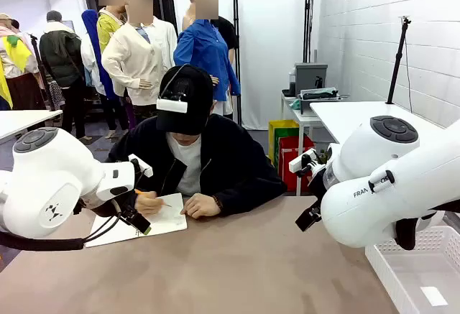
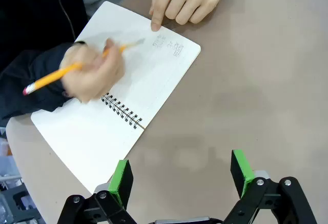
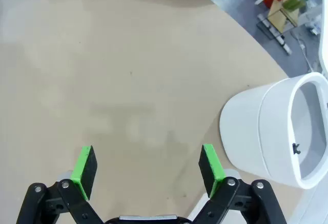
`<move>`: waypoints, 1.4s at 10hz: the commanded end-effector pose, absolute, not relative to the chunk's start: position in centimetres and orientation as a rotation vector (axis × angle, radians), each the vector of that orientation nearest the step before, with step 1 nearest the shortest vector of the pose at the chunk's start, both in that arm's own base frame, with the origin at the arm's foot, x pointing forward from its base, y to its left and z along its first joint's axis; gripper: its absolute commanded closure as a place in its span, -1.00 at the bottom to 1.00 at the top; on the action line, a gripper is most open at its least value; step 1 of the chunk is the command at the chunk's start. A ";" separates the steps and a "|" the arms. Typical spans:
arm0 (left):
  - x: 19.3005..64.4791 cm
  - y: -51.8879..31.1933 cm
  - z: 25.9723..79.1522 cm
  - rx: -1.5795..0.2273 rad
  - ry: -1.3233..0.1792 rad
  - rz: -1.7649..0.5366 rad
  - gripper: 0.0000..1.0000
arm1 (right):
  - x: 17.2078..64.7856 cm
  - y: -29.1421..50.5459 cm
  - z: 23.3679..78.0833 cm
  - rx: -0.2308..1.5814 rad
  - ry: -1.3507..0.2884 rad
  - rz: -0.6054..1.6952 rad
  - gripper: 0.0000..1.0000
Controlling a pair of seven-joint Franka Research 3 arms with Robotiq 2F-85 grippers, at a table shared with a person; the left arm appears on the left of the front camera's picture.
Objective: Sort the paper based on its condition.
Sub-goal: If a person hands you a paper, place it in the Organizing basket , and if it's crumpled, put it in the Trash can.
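The paper is in view. My left gripper [image 2: 182,175] is open and holds nothing; it hovers over the tan table [image 2: 256,96], just off the corner of a white spiral-bound notebook [image 2: 128,96]. From the front it hangs at the middle of the notebook's near edge. A person's hand [image 2: 92,73] writes on the notebook with an orange pencil while the other hand [image 2: 187,1] rests a finger on the page. My right gripper [image 3: 148,165] is open and holds nothing above bare tabletop [image 3: 128,70].
A round white part of my own arm shows just right of my right gripper. A white mesh basket [image 1: 417,271] sits at the table's front right corner. The person [image 1: 190,156] leans over the far edge.
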State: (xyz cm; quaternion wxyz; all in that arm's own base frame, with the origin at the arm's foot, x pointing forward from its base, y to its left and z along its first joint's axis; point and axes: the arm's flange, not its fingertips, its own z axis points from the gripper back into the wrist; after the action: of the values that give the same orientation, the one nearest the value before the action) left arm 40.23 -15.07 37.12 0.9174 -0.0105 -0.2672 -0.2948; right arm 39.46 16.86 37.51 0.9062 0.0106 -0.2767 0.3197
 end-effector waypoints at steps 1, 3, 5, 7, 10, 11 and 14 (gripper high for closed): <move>40.2 -15.1 37.1 -0.022 -0.550 -0.606 -1.00 | 39.5 16.9 37.5 0.022 -0.572 0.660 -1.00; 40.2 -15.1 37.1 -0.022 -0.550 -0.606 -1.00 | 39.5 16.9 37.5 0.022 -0.572 0.660 -1.00; 40.2 -15.1 37.1 -0.022 -0.550 -0.606 -1.00 | 39.5 16.9 37.5 0.022 -0.572 0.660 -1.00; 40.2 -15.1 37.1 -0.022 -0.550 -0.606 -1.00 | 39.5 16.9 37.5 0.022 -0.572 0.660 -1.00; 40.2 -15.1 37.1 -0.022 -0.550 -0.606 -1.00 | 39.5 16.9 37.5 0.022 -0.572 0.660 -1.00; 40.2 -15.1 37.1 -0.022 -0.550 -0.606 -1.00 | 39.5 16.9 37.5 0.022 -0.572 0.660 -1.00; 40.2 -15.1 37.1 -0.022 -0.550 -0.606 -1.00 | 39.5 16.9 37.5 0.022 -0.572 0.660 -1.00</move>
State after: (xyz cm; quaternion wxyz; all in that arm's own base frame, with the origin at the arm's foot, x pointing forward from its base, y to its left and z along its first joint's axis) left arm 40.20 -15.17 37.12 0.9170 -0.0104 -0.2672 -0.2959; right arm 39.46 16.87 37.51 0.9061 0.0104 -0.2767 0.3200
